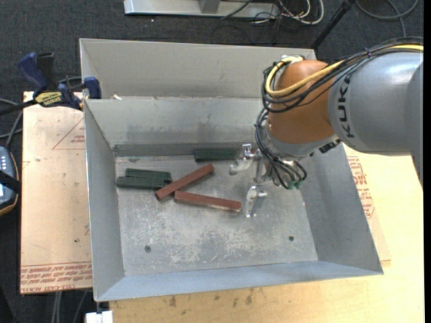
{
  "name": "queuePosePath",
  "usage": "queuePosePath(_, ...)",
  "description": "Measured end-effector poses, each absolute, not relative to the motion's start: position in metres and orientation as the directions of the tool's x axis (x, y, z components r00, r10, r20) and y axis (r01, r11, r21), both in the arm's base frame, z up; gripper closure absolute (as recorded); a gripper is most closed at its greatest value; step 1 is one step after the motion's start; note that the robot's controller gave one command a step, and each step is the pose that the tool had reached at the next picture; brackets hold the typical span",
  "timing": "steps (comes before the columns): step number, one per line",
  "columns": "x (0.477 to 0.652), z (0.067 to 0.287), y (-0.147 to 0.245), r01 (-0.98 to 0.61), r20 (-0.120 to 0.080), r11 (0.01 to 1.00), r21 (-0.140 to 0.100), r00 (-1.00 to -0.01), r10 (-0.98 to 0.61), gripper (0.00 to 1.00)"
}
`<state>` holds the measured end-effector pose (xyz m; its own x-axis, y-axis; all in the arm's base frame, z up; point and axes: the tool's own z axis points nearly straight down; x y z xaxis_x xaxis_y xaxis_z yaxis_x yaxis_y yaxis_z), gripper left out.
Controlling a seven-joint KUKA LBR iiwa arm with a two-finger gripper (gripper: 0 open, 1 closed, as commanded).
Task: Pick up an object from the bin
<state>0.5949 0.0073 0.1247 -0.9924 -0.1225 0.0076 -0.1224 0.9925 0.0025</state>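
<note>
My gripper (246, 183) hangs low over the right half of the bin floor, open, with bare floor between its two metal fingers. The nearer fingertip (253, 202) stands just right of the end of a reddish-brown flat bar (206, 201) that lies almost level. A second reddish-brown bar (185, 182) lies slanted above it, the two meeting at their left ends. A dark green bar (217, 155) rests by the back wall, just left of the farther fingertip (238, 165).
Two more dark green bars lie at the left side of the floor. The arm's orange cover and cables hang over the bin's right back corner. The front part of the floor is bare metal.
</note>
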Motion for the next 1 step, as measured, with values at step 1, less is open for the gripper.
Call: queuePosePath(1, 0.5633, 0.0785, 0.0324, -0.176, -0.016, 0.984, 0.0, -0.984, -0.176, 1.0)
